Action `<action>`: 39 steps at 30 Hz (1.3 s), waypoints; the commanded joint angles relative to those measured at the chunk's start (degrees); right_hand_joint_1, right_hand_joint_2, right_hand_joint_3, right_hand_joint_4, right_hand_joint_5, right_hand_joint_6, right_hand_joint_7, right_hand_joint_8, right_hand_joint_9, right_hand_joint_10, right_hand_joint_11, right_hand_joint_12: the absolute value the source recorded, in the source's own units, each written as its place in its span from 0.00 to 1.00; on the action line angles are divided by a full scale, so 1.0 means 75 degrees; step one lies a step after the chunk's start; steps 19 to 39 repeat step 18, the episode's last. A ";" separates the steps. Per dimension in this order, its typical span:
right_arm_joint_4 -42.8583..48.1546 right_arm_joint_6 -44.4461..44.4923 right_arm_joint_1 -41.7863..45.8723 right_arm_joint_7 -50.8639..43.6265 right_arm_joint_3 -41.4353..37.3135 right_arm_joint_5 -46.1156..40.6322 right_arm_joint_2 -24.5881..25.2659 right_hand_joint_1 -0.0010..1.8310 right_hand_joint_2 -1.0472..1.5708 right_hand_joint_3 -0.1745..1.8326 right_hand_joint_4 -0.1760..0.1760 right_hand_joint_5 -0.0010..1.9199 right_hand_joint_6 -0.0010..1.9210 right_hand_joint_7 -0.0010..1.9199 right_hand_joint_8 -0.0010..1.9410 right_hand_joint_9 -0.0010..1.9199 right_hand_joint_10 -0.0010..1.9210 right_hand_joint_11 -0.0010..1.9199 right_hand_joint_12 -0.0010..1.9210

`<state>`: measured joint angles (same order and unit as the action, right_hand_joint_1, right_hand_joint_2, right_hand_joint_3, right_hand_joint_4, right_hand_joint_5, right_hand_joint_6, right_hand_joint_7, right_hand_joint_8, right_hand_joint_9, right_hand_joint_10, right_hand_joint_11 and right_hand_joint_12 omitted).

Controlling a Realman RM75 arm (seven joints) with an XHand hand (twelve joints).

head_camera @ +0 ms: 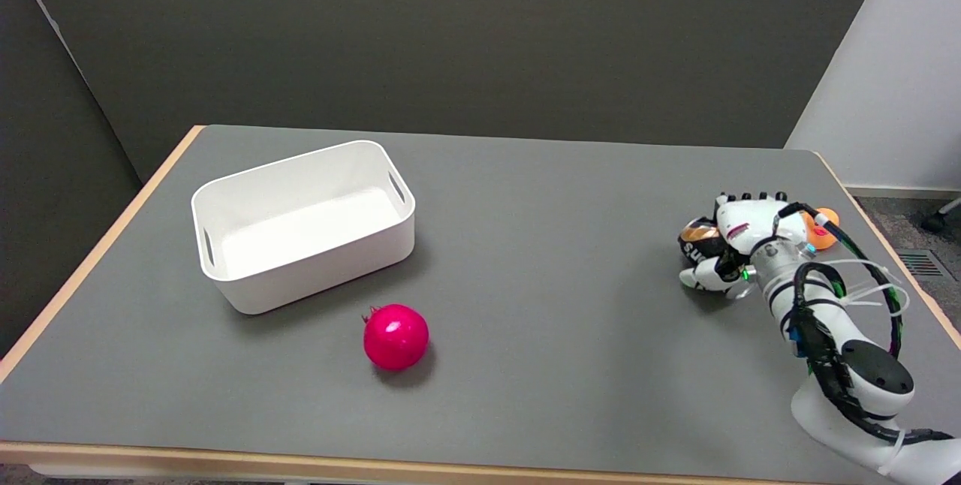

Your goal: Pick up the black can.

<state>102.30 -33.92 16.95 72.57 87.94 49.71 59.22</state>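
At the desk's right side, the right hand grips the black can, fingers wrapped over it.

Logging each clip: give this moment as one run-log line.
right hand: wrapped around black can | can lifted: cannot tell | orange object: behind hand | white bin, pink fruit: untouched

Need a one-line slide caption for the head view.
Right hand wraps the black can at the table's right; white bin sits left.

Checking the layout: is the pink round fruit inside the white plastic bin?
No, the pink round fruit lies on the grey table in front of the white plastic bin.
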 commanded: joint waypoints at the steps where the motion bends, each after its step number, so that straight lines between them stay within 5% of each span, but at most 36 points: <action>1: 0.0280 0.0129 -0.0784 0.1546 0.0612 0.2441 -0.0463 0.53 0.86 0.25 0.03 0.28 0.87 0.36 0.48 0.27 0.59 0.20 0.82; 13: -0.0165 0.0227 -0.3215 0.6531 0.2952 0.5730 -0.0589 0.53 0.85 0.27 0.12 0.30 0.86 0.38 0.49 0.30 0.60 0.23 0.84; 18: -0.0885 0.0190 -0.4431 0.7152 0.4049 0.6059 -0.0059 0.52 0.86 0.27 0.19 0.30 0.86 0.38 0.50 0.30 0.59 0.22 0.81; 39: -0.0885 0.0190 -0.4431 0.7152 0.4049 0.6059 -0.0059 0.52 0.86 0.27 0.19 0.30 0.86 0.38 0.50 0.30 0.59 0.22 0.81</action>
